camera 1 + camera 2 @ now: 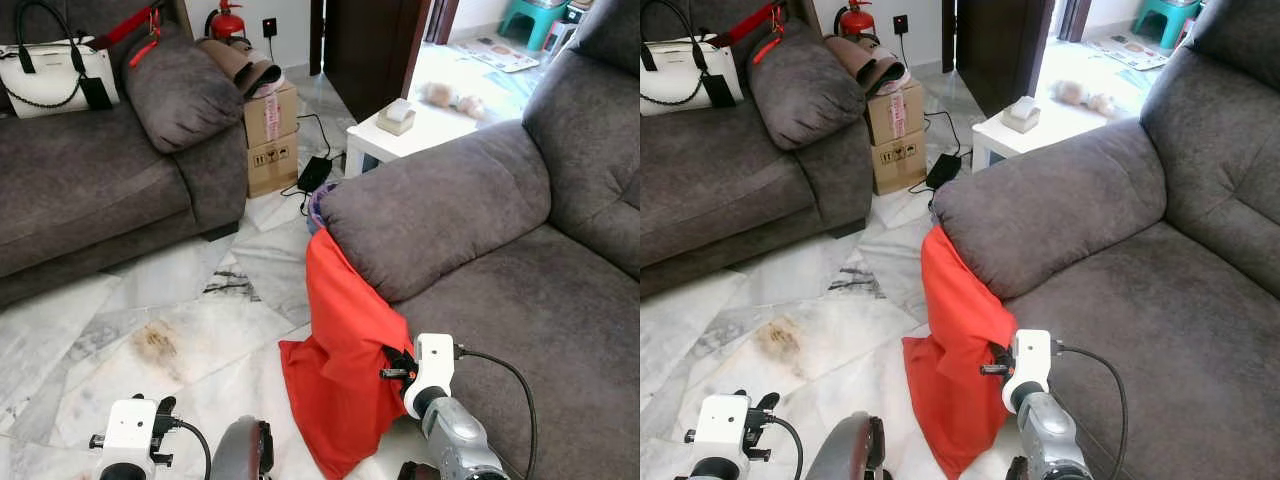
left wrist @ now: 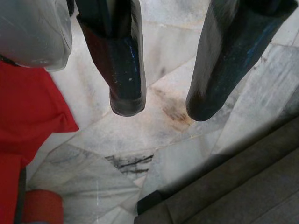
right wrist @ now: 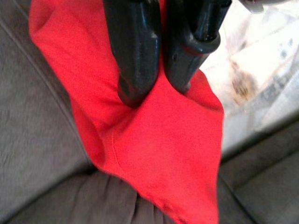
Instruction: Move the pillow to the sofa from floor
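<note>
Pillow (image 1: 340, 360) upper corner behind sofa arm (image 1: 430, 210); purple object (image 1: 316, 208) perhaps a basket.

Daylit room, head views sharp, wrist views soft up close.
Light enters thru the doorway (image 1: 455, 60), blowing out the floor beyond it & the white side table (image 1: 400, 140) just in front; marble floor (image 1: 180, 320) farther from the doorway shows mild sheen, soft shadow under the sofa (image 1: 90, 190). Left wrist view: black fingers (image 2: 126, 70) blurred w/ glare streaks. Right wrist view: red pillow (image 3: 159, 140) slightly soft, floor overexposed.
</note>
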Robot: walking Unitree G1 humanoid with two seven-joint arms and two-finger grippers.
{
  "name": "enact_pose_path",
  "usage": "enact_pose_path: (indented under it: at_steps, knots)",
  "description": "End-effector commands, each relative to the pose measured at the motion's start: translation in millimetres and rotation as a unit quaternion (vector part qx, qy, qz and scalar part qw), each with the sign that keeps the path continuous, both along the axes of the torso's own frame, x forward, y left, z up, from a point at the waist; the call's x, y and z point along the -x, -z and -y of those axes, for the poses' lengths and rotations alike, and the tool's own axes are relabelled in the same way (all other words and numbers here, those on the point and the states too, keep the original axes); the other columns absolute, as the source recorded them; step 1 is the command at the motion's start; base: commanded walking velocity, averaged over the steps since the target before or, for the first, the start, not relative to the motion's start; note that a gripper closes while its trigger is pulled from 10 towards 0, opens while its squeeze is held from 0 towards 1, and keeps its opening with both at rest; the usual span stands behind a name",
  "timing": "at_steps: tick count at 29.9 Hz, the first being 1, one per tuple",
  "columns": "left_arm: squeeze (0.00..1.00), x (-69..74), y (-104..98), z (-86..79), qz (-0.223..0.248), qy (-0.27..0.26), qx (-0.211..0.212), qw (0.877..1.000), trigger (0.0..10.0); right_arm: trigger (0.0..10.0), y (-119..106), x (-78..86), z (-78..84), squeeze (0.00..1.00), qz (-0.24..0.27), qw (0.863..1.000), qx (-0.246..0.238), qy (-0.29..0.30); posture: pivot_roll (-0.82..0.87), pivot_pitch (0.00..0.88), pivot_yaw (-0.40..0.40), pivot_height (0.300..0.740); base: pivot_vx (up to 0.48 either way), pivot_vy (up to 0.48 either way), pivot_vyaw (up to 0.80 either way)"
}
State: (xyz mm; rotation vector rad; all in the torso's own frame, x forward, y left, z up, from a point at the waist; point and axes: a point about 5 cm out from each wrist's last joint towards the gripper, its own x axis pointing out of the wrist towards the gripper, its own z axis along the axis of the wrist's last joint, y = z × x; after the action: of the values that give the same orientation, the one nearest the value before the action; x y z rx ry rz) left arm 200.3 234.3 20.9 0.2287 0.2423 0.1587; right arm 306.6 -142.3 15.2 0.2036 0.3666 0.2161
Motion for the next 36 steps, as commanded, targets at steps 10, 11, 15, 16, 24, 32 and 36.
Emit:
enact_pose_path:
  at_steps: [10,11,15,16,24,32,36]
  knots:
    - [0.00,3.7,4.3,-3.7,-0.008,-0.004,-0.003,1.000,10.0,10.0,-12.0,-2.1,-7.0,0.00,0.053,0.998,-0.037,-0.022,0.18,0.082,0.001,0.700,0.000,0.000,0.00]
    - [0.00,3.9,4.4,-3.4,-0.008,-0.004,-0.003,1.000,10.0,10.0,-14.0,-2.7,-8.4,0.00,0.059,0.997,-0.038,-0.039,0.18,0.081,0.001,0.710,0.000,0.000,0.00]
    - [0.00,5.2,4.7,-2.8,-0.009,-0.002,-0.002,1.000,10.0,10.0,-17.3,-3.3,-9.3,0.00,0.071,0.995,-0.038,-0.059,0.18,0.078,0.000,0.725,0.000,0.000,0.00]
    - [0.00,6.0,4.6,-2.6,-0.008,-0.002,-0.002,1.000,10.0,10.0,-19.0,-3.4,-9.7,0.00,0.077,0.994,-0.038,-0.070,0.18,0.077,0.000,0.735,0.000,0.000,0.00]
    - [0.00,7.2,4.1,-2.5,-0.007,-0.002,-0.003,1.000,10.0,10.0,-21.0,-4.3,-7.0,0.00,0.081,0.993,-0.040,-0.073,0.18,0.077,-0.001,0.740,0.000,0.000,0.00]
    - [0.00,6.5,0.6,-5.5,-0.002,0.001,-0.002,1.000,10.0,10.0,-23.4,-5.0,-12.8,0.00,0.084,0.991,-0.062,-0.085,0.19,0.104,0.012,0.740,0.000,0.000,0.00]
    - [0.00,5.9,-0.7,-7.4,-0.001,0.001,-0.003,1.000,10.0,10.0,-22.6,-3.4,-16.5,0.00,0.083,0.990,-0.061,-0.100,0.19,0.108,0.016,0.740,0.000,0.000,0.00]
